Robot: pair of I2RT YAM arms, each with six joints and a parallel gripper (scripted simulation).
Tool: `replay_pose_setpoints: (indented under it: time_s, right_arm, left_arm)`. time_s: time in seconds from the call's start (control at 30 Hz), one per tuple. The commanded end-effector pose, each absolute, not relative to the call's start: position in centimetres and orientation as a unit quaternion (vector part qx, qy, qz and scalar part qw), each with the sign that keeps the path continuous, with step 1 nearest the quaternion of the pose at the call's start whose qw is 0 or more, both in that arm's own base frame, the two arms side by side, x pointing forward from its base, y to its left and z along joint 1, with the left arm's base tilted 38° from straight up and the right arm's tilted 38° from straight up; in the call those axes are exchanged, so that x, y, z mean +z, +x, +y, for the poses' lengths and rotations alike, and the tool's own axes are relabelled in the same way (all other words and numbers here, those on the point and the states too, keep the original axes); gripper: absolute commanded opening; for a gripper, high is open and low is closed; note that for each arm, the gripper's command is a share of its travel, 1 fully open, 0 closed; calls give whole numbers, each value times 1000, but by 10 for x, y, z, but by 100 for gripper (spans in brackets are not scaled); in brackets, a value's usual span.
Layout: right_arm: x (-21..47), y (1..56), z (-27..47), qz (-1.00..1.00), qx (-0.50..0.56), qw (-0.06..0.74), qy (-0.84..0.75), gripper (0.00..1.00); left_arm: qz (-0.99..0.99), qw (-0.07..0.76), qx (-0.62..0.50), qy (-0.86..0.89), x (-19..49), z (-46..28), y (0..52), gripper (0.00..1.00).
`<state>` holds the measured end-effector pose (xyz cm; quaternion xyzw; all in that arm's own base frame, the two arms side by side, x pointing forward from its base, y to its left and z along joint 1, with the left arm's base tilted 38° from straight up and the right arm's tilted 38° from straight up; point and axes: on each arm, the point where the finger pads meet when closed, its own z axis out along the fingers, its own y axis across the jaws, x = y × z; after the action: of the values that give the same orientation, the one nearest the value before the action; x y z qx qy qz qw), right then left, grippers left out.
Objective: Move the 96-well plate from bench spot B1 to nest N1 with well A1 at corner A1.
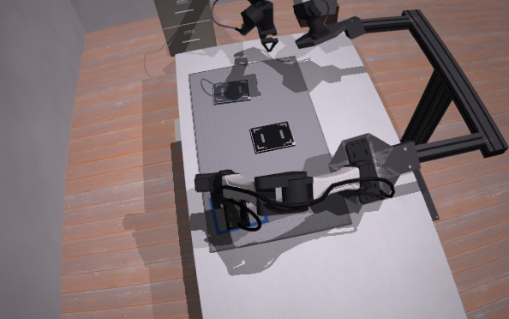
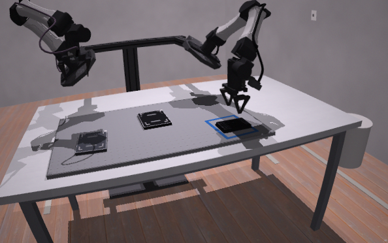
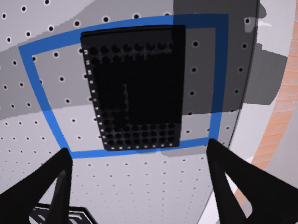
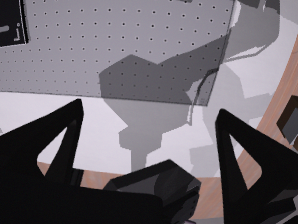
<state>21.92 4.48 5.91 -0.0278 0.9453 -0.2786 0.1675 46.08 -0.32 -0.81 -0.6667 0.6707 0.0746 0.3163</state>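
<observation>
Beneath the left pincer (image 2: 234,108) (image 3: 138,145) stands a white table (image 1: 321,274) (image 2: 310,114) (image 3: 249,125) on a reddish plank floor (image 1: 111,193) (image 2: 196,225) (image 3: 278,120) (image 4: 286,82); behind it rises a plain grey wall (image 1: 34,171) (image 2: 163,19).
</observation>
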Motion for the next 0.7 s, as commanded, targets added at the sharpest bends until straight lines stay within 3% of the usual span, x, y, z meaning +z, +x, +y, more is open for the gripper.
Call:
replay_pose_setpoints:
  time_s: [0.0,0.67]
  right_arm:
    - [61,219,46,946,-277,169,-24,100]
    - [61,219,46,946,-277,169,-24,100]
  left_arm:
    - [671,308,84,-669,-24,6,458,100]
    - [667,315,73,-671,-40,20,479,100]
